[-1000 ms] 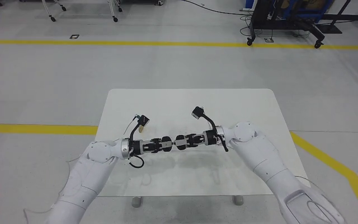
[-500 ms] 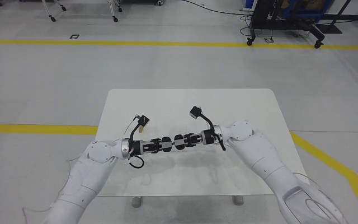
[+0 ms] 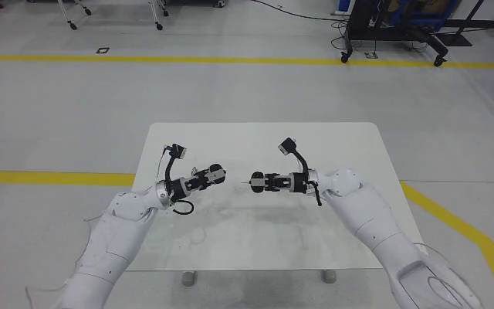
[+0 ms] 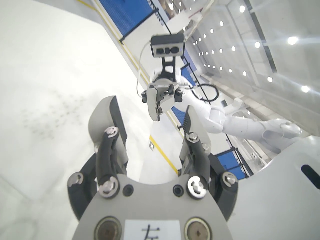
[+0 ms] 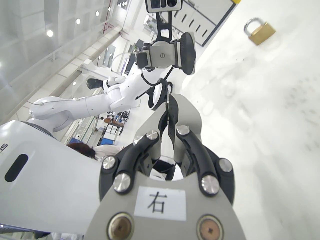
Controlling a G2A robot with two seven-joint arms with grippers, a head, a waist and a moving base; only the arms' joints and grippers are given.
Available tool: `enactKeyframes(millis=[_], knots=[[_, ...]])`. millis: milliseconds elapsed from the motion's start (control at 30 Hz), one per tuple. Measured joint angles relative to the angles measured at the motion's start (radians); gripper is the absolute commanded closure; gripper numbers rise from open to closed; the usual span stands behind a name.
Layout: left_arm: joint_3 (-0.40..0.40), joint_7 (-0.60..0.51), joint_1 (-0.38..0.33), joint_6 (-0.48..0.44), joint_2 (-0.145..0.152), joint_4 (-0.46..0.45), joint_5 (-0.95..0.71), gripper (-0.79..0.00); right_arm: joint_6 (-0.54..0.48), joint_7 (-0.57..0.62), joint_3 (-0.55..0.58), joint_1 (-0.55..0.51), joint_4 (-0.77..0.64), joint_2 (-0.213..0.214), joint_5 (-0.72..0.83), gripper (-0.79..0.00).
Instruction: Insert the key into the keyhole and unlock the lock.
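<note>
As the robot's two arms draw apart over the white table (image 3: 340,147), what looks like a handover at its middle appears finished. Half a second ago the grippers met tip to tip; now bare tabletop lies between them. The left gripper (image 3: 218,173) has backed away with its jaws spread wide and nothing in them, as its own wrist view makes plain. Facing it, the right gripper (image 3: 255,183) has its fingers pinched tight on a thin metal sliver, evidently the key (image 3: 245,183). The tip of the key juts from the fingertips toward the left gripper. The brass padlock (image 5: 260,32) lies flat on the table beyond the left gripper as seen from the right one. It is well apart from both, its shackle seemingly closed. To my eye, the key now sits in the gripper that will do the inserting, but the lock is unheld. The free left gripper will likely have to lift or steady it before the key can find the keyhole.
</note>
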Motion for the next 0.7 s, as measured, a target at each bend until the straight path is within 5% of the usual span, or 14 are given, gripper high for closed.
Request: enactKeyframes(millis=[200, 400, 567, 633, 700], knots=[[-0.099, 0.128, 0.013, -0.044, 0.022, -0.052, 0.165, -0.785, -0.148, -0.148, 0.132, -0.119, -0.018, 0.053, 0.008, 0.0], [-0.156, 0.304, 0.011, 0.044, 0.045, -0.137, 0.746, -0.785, -0.257, -0.257, 0.23, -0.238, -0.059, 0.1, -0.018, 0.0], [-0.101, 0.26, -0.001, 0.068, 0.053, -0.132, 1.108, -0.785, -0.29, -0.29, 0.275, -0.3, -0.065, 0.124, -0.01, 0.0], [-0.073, 0.246, -0.017, 0.074, 0.054, -0.126, 1.217, -0.72, -0.29, -0.29, 0.276, -0.301, -0.063, 0.124, -0.008, 0.0], [-0.049, 0.259, -0.031, 0.082, 0.052, -0.116, 1.296, -0.57, -0.29, -0.29, 0.275, -0.3, -0.063, 0.124, -0.008, 0.0]])
